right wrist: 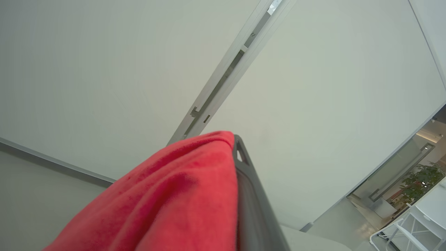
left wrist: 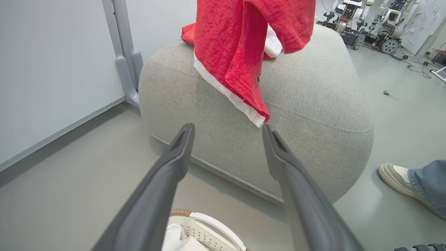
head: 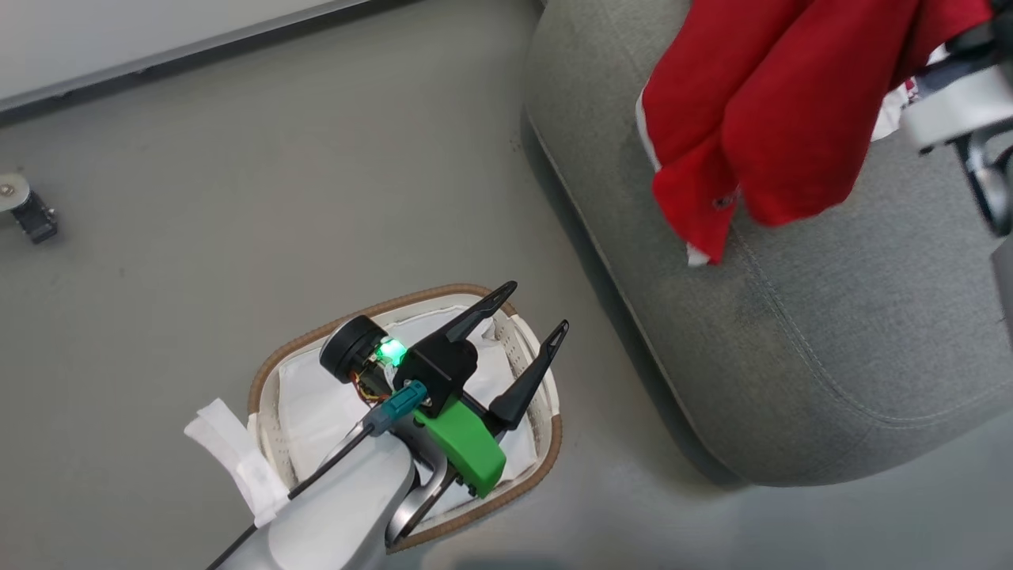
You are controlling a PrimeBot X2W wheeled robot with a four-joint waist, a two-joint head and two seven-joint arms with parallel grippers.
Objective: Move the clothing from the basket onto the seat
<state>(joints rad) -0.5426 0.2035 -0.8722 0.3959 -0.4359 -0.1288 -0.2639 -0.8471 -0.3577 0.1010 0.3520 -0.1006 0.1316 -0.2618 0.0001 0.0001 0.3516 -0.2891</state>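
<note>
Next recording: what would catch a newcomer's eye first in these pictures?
The bright red clothing stands out first, dangling over the grey seat at the upper right of the head view, pinched in the shut jaws of the right gripper. Lower down, the left gripper hovers with its jaws open above the basket on the floor.

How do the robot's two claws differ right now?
The left gripper has its fingers wide apart and holds nothing; the right gripper is shut on the red clothing. The left gripper hangs over the basket; the right gripper is up above the seat, with the clothing dangling over it. Both have long dark fingers.
</note>
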